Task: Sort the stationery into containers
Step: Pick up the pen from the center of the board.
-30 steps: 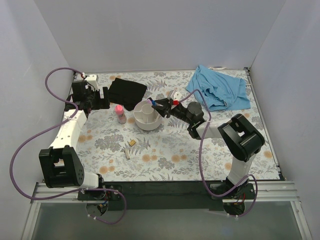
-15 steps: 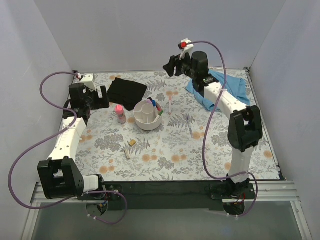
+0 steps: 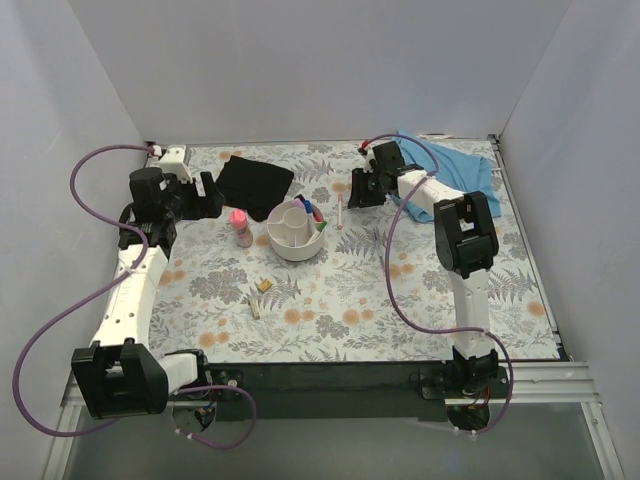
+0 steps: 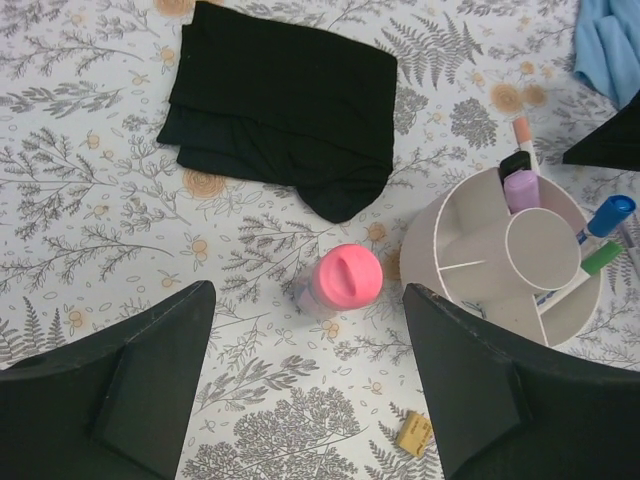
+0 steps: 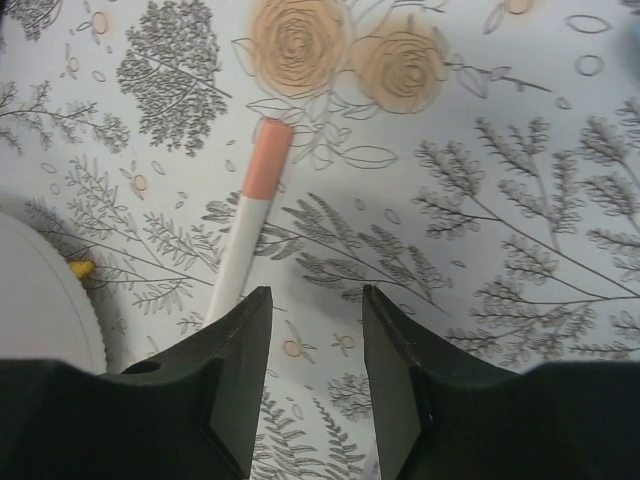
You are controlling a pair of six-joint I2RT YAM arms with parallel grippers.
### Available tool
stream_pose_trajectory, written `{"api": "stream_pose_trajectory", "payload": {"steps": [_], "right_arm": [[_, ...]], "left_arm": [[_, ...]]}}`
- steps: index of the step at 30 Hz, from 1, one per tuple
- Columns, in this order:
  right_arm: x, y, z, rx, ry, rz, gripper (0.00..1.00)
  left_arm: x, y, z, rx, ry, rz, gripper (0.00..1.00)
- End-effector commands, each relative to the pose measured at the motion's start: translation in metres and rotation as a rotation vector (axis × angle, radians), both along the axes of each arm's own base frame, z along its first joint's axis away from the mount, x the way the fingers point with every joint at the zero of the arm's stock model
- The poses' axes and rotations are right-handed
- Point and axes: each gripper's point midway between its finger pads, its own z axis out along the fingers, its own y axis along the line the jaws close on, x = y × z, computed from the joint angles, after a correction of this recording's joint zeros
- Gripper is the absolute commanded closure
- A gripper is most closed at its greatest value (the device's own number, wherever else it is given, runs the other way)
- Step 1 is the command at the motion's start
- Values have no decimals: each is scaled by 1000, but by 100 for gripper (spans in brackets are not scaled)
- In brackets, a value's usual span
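The white compartment bowl (image 3: 296, 232) stands mid-table and holds a purple piece (image 4: 520, 188), a blue-capped pen (image 4: 610, 212) and a green-capped pen (image 4: 600, 258). A small pink-capped bottle (image 3: 240, 225) stands upright left of the bowl (image 4: 470, 250). My left gripper (image 3: 205, 195) is open and empty above the bottle (image 4: 348, 277). A white pen with a salmon cap (image 3: 341, 212) lies right of the bowl. My right gripper (image 3: 358, 190) is open and low over the table, with the pen (image 5: 262, 165) just outside its left finger (image 5: 235, 340). Tan pieces (image 3: 263, 286) lie in front of the bowl.
A flat black pouch (image 3: 255, 182) lies behind the bottle and also shows in the left wrist view (image 4: 280, 110). A blue cloth (image 3: 445, 172) lies at the back right. One tan piece (image 4: 413, 432) shows in the left wrist view. White walls close three sides.
My right arm left the bowl, swung up high at the back, then came down beside the salmon-capped pen. My left arm rose slightly.
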Motion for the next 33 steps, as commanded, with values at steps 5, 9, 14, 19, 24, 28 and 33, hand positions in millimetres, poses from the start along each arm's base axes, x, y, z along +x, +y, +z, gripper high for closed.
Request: {"api": "stream_pose_trajectory", "payload": {"steps": [5,9,14,19,24,28,33], "right_arm": [[8,51,30,40,-60,48,50],[20,59,22,-39,-87,0,50],[32,39,13,-183,-116,-144,51],[31,45,12,-203,-124,-154,57],[24,59,-1,-213,-109,-121,59],[17,57,-27,-264,-79,-114,60],[7,47,-54,-350,-56,-102,67]], "left_arm": [[-22,-9,6,-51,-16,-14,24],[-24,-8,6,-51,-9,-10,24],[-24,-8,13,-41,-19,-3,24],[-28,-8,8,-33,-9,-7,24],[-26,-8,3,-42,4,-1,24],[-23,-7,8,-42,-6,6,24],[-22,-3,13,-24,-14,24,24]]}}
